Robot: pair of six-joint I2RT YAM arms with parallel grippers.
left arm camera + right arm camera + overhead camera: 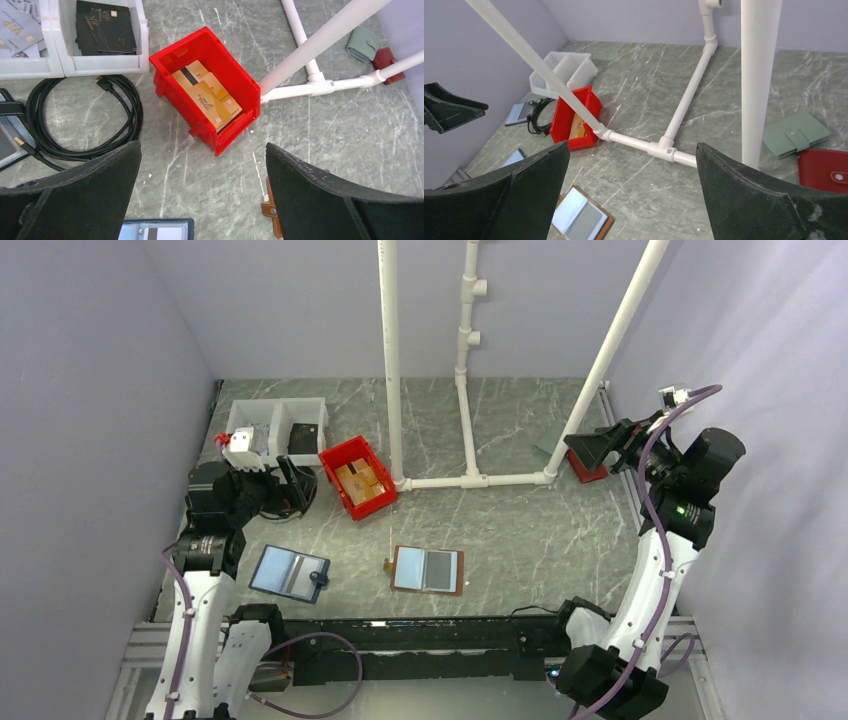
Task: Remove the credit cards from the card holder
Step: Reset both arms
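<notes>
The card holder [428, 570] lies open and flat at the table's front centre, a brown folder with one pale blue and one dark grey panel facing up. The right wrist view shows it low and left [581, 217]. In the left wrist view only its brown strap edge [272, 210] shows. I cannot make out the credit cards in it as separate things. My left gripper [294, 485] [202, 150] hangs open above bare table near the red bin. My right gripper [598, 448] [632, 147] is open, raised at the far right. Both are empty and well away from the holder.
A red bin [358, 477] holds tan cards. Behind it a white two-part tray [278, 425] holds dark cards, and a black cable coil [85, 120] lies beside it. A blue-edged folder [290, 572] lies front left. White pipes [465, 480] cross the table. Green [796, 132] and red [824, 167] wallets lie far right.
</notes>
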